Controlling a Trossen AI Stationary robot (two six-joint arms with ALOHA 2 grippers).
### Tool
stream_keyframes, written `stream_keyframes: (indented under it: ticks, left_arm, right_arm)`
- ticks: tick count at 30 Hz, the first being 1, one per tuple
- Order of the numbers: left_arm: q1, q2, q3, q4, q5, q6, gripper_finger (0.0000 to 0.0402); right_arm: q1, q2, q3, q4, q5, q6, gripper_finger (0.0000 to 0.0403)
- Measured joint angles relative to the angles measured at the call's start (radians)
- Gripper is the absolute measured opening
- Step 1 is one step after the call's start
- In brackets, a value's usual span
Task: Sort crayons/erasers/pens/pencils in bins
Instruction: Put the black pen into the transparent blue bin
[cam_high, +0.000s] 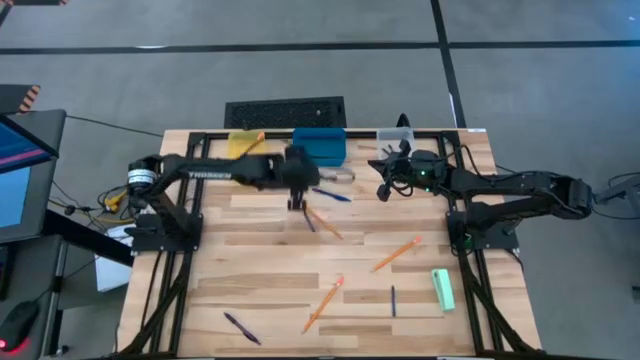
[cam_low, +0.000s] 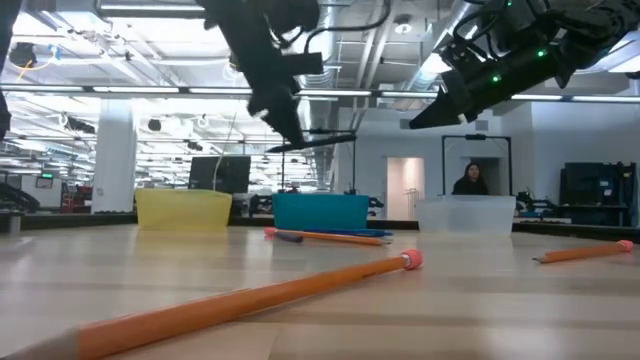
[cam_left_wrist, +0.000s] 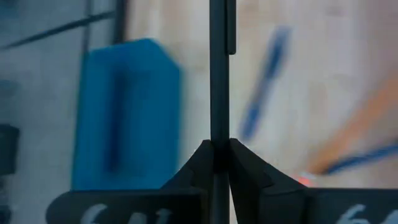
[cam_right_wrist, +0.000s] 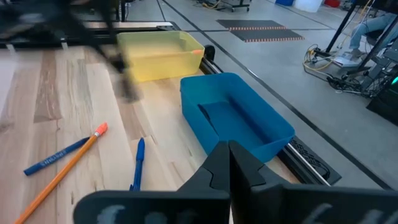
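Left end effector (cam_high: 298, 203) hung above the tabletop (cam_high: 260, 270), pinched shut on a slim dark pen (cam_low: 312, 141), just in front of the blue bin (cam_high: 320, 145). Right end effector (cam_high: 383, 190) hovered near the clear bin (cam_high: 394, 135), closed and empty. Pencils (cam_high: 322, 305) and a mint eraser (cam_high: 443, 289) lay well apart on open wood. "TROSSEN" showed on the left arm (cam_high: 205, 172).

- My left arm (cam_high: 215, 170): matte black links, white lettering along the forearm, silver ring at the shoulder joint, cables off its base
- My right arm (cam_high: 510, 190): same black build, green lights glowing near the wrist, black cable loops
- Both grippers: thin dark fingers, white markings on the wrist bar, as I see them
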Motion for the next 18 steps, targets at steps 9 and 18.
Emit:
stream_keyframes:
  ticks: [9,18]
  left_arm:
    - [0.257,0.079,0.007,0.334,0.116,0.102,0.0012]
    - [0.384,0.346,0.272,0.157,0.238,0.136,0.0013]
  right_arm:
    - [0.0,0.0,0.0,0.007,0.0,-0.008,0.0008]
    - [-0.008,0.0,0.0,0.026,-0.003,-0.032,0.0008]
